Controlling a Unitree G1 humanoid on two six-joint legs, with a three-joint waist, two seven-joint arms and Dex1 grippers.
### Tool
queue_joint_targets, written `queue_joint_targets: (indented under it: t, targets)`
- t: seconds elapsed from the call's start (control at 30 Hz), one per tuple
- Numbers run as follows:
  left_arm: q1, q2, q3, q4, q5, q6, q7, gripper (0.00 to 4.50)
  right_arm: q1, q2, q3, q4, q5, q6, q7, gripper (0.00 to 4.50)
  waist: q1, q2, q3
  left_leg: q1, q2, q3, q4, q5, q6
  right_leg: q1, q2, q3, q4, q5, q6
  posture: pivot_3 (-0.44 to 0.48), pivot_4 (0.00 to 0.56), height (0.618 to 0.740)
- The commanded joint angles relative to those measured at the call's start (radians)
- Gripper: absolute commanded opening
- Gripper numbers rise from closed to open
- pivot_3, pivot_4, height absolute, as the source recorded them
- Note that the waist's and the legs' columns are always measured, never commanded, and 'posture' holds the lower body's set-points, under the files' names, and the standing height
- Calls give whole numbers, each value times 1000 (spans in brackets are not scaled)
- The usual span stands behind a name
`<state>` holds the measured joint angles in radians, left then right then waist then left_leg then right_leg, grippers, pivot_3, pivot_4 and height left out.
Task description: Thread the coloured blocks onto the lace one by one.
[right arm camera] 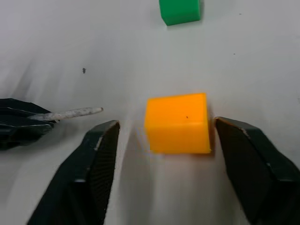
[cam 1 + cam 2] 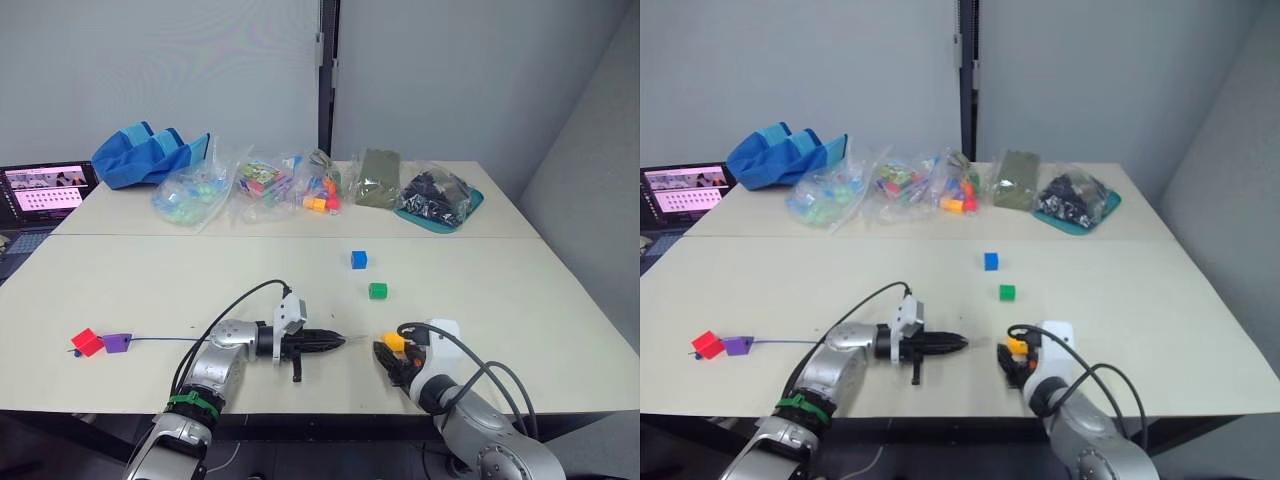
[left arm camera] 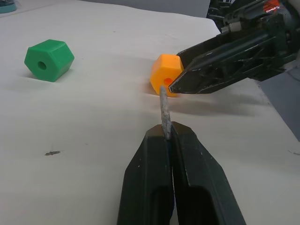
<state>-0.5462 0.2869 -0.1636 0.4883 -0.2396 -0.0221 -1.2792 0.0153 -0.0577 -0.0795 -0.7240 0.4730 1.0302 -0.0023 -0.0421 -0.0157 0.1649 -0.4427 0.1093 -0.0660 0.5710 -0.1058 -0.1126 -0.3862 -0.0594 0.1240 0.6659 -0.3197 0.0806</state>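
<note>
Two black fingers of the left gripper (image 3: 167, 136) are clenched on the stiff pale tip of the lace (image 3: 164, 108), which points at the hole in the yellow-orange block (image 3: 165, 75). The right gripper (image 1: 164, 136) is spread wide with that block on the table (image 2: 200, 280) between its fingers, one fingertip touching it. The green block (image 2: 377, 291) sits near, the blue block (image 2: 359, 260) beyond it. The lace's dark cord trails away toward the robot's left, ending at the purple block (image 2: 117, 343) and red block (image 2: 87, 342).
</note>
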Motion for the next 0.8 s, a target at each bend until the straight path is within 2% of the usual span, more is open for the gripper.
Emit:
queue_joint_targets:
  t: [0.03, 0.17, 0.23, 0.3, 0.33, 0.4, 0.47, 0.5, 0.57, 0.67, 0.8]
  targets:
    - [10, 14, 7, -10, -10, -1, -11, 0, -34, -28, -79, -116, 80, 97, 3, 4465, 0, 0, 0, 0, 0, 0, 0, 0, 0, 0, 0, 0, 0, 0, 0, 0, 150, 740]
    - [20, 25, 19, -5, -16, -8, -16, 0, -94, -107, -226, -198, 219, 241, 48, 4465, -2, 0, 0, 0, 0, 0, 0, 0, 0, 0, 0, 0, 0, 0, 0, 0, 150, 740]
    - [22, 27, 30, -16, -22, -4, -4, 0, -178, -248, -317, -151, 299, 293, 143, 4465, -5, 0, 0, 0, 0, 0, 0, 0, 0, 0, 0, 0, 0, 0, 0, 0, 150, 740]
    - [24, 28, 37, -29, -27, 2, 8, 0, -246, -406, -328, -81, 342, 307, 255, 4465, -3, 0, 0, 0, 0, 0, 0, 0, 0, 0, 0, 1, 0, 0, 0, 0, 150, 740]
    - [26, 34, 41, -34, -31, 3, 5, 0, -268, -448, -314, -63, 356, 312, 280, 4465, -2, 0, 0, 0, 0, 0, 0, 0, 0, 0, 0, 0, 0, 0, 0, 0, 150, 740]
    - [34, 38, 42, -66, -33, 18, 20, 0, -298, -701, -172, 27, 269, 186, 490, 4465, -3, 0, 0, 0, 0, 0, 0, -1, 2, 0, 0, 0, -1, 0, -1, 0, 150, 740]
    - [39, 38, 42, -88, -33, 29, 36, 0, -307, -883, -53, 99, 174, 40, 649, 4465, -2, 0, 0, 0, 0, 1, 0, -2, 3, 0, 0, 1, -2, -1, 0, 0, 150, 740]
    - [40, 47, 48, -88, -38, 31, 31, 0, -321, -922, -5, 120, 146, -4, 684, 4465, -1, 0, 0, 0, 0, 1, 0, -2, 3, 0, 0, 1, -3, -1, 0, 0, 150, 740]
    - [58, 48, 29, -136, -34, 46, 31, 0, -413, -1024, 146, 254, 23, -193, 878, 4465, -4, 0, 0, 0, 0, 1, 0, -2, 3, 0, 0, 0, -3, -1, 0, 0, 150, 740]
    - [81, 51, 10, -213, -30, 75, 51, 0, -588, -1041, 340, 428, -119, -377, 1092, 4465, -9, 0, 1, 0, 0, 2, 1, -2, 3, 0, -1, 1, -3, -1, 1, 0, 150, 740]
    - [119, 69, 0, -291, -28, 102, 73, 0, -704, -960, 462, 540, -209, -442, 1194, 4465, -2, 0, 1, -1, 0, 1, 1, -2, 3, -1, 0, 1, -3, -1, 1, 0, 150, 740]
